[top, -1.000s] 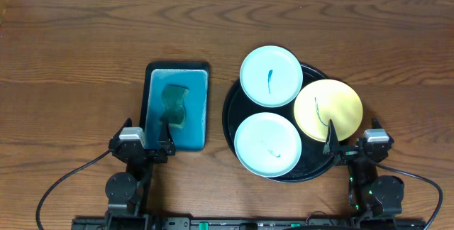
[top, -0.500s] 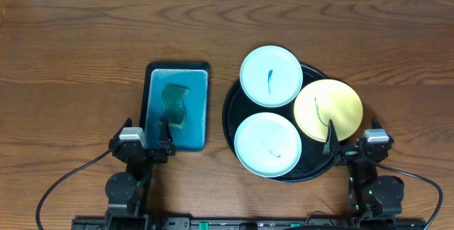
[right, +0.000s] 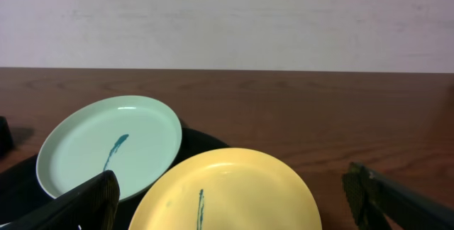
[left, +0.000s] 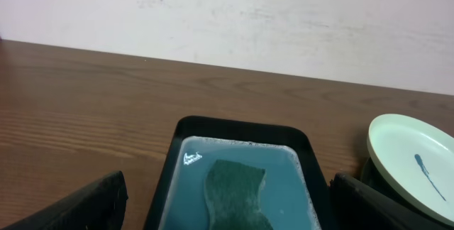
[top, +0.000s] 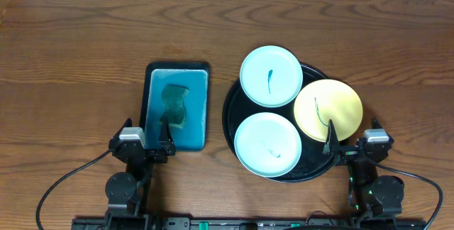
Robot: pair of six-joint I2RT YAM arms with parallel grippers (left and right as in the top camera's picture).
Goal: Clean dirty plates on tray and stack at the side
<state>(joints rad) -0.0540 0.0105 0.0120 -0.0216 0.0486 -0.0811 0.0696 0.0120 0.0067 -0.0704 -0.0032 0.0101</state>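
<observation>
The round black tray [top: 234,113] holds three plates. A pale mint plate [top: 270,76] with a blue squiggle sits at its far edge, also in the right wrist view [right: 110,152] and the left wrist view [left: 415,170]. A pale yellow plate [top: 328,109] with a blue line lies at the right, also in the right wrist view [right: 227,191]. A second mint plate [top: 267,144] lies at the front. My left gripper [top: 145,148] is open and empty at the near end of the teal tray. My right gripper [top: 352,150] is open and empty just before the yellow plate.
A rectangular teal tray [top: 177,104] with a black rim lies left of the black tray. It holds soapy water and a dark green sponge [top: 174,105], seen in the left wrist view [left: 234,187] too. A pale wall stands behind the table.
</observation>
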